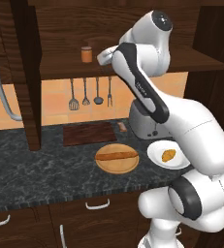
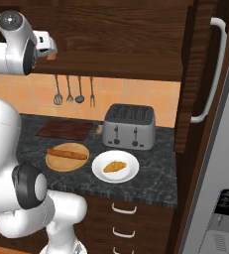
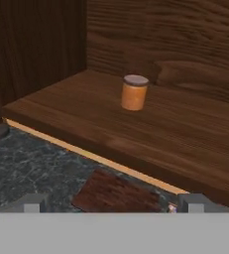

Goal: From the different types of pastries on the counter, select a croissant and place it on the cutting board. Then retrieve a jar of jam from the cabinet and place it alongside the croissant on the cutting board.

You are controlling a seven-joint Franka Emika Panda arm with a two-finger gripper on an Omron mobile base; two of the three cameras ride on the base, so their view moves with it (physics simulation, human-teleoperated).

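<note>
— Where's the gripper [image 3: 111, 202]?
— Up at the cabinet [image 1: 60, 29] shelf, fingers spread, holding nothing.
— And the jar [image 3: 134, 92]?
— Upright on that shelf, apart from the gripper.
— The croissant [image 1: 168, 155]?
— On the white plate [image 1: 154, 157], with the cutting board [image 1: 89, 133] bare on the counter [image 1: 31, 164].

- The gripper [image 3: 111, 202]: just its two finger tips [image 3: 30, 202] rise at the hand view's bottom, far apart, so the jaws are wide open — empty.
- The cutting board [image 3: 117, 194] is clipped there too (more than one corner shows).
- A tiny brownish piece [image 1: 122, 127] beside the toaster [image 1: 145, 123] is too small to name.
- The arm covers part of the toaster — and the white plate [image 1: 154, 149].
</note>
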